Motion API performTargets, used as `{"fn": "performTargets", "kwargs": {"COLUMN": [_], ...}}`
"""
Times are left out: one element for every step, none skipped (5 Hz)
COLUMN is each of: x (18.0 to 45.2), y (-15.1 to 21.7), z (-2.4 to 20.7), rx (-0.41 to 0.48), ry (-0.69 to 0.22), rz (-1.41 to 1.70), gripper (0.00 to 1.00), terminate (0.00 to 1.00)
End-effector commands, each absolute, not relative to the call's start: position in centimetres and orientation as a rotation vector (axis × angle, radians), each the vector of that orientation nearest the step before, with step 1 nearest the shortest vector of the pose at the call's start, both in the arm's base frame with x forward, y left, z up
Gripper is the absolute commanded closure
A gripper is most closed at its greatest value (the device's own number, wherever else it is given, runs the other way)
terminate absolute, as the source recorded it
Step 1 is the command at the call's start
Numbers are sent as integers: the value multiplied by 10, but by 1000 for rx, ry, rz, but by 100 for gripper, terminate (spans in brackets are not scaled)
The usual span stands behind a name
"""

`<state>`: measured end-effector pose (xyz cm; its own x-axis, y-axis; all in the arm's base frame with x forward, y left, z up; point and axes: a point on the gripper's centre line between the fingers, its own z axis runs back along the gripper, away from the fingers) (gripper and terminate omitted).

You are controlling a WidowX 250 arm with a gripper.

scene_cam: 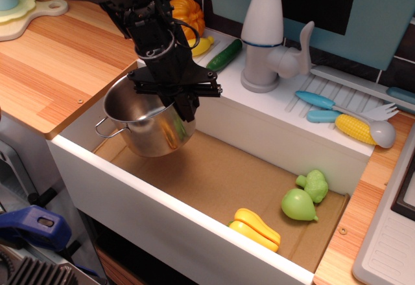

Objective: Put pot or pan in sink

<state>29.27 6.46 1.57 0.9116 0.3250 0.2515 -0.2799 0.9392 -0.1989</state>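
Note:
The shiny steel pot (144, 126) hangs tilted over the left end of the white sink (162, 214), just above its brown cardboard floor (227, 175). One wire loop handle (107, 128) points left. My black gripper (181, 100) is shut on the pot's right rim and holds it up. The grey-white faucet (266, 35) stands on the sink's back rim, to the right of the gripper.
In the sink's right end lie a yellow toy (256, 228), a green pear (298, 205) and a green broccoli piece (314, 184). On the back rim are an orange pumpkin (185, 14), a cucumber (224, 55), blue utensils (337, 109) and corn (355, 128). Wooden counter (58, 65) lies left.

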Motion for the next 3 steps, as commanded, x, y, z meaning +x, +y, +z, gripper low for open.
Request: {"fn": "performTargets", "kwargs": {"x": [297, 291, 291], "y": [72, 73, 73], "z": [9, 6, 6], "rx": [-160, -181, -181], "ry": [-311, -343, -343], "rz": [338, 410, 410], "gripper": [100, 0, 0], "terminate": [0, 0, 100]}}
